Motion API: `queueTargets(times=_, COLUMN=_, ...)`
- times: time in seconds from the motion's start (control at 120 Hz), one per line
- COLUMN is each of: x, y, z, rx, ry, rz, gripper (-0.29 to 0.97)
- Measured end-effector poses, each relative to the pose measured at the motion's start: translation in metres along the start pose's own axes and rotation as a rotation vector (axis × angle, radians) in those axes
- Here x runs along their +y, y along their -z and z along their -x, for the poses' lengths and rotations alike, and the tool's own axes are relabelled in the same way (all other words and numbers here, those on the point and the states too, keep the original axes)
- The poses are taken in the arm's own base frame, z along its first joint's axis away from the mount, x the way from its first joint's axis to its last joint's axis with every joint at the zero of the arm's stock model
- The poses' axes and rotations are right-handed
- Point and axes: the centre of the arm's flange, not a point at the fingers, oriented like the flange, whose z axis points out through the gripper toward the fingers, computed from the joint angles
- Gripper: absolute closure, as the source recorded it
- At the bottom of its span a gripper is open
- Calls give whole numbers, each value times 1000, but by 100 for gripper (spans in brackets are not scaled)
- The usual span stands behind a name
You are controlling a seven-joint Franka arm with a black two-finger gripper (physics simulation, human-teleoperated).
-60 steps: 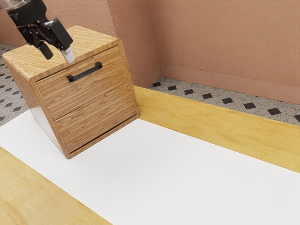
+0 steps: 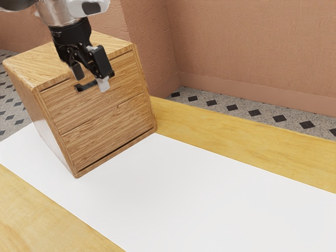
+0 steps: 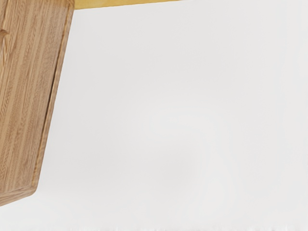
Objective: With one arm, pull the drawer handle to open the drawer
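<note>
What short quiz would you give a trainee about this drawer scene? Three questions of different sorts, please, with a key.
1. True or false: the upper drawer is pulled far out.
2. The gripper is: A in front of the handle; B down on the mat; C on top of the cabinet.
3. Fill in: the cabinet stands on a ___ mat.
Key: 1 false; 2 A; 3 white.

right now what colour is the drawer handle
The handle is black; it shows best in the exterior view.
</note>
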Motion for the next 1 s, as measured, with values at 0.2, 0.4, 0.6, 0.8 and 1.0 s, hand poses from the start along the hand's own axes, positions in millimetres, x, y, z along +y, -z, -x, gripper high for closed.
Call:
queueTargets(times=0.2, x=-42, y=-42, z=-40, rx=-1, ry=48, rz=-114, gripper=0)
queueTargets(times=0.4, x=-61, y=-57, z=-89, rx=54, ry=16, rz=-257, gripper=0)
queueTargets(times=0.6, x=-70, y=-75, z=-105, rx=24, ry=-22, rz=-331, gripper=3)
queueTargets(times=0.8, x=-86, y=-82, z=-103, rx=-20, ry=-17, rz=-373, gripper=22)
queueTargets(times=1.0, x=-87, y=-100, z=-109, rx=-60, ry=-35, rz=-378, gripper=29)
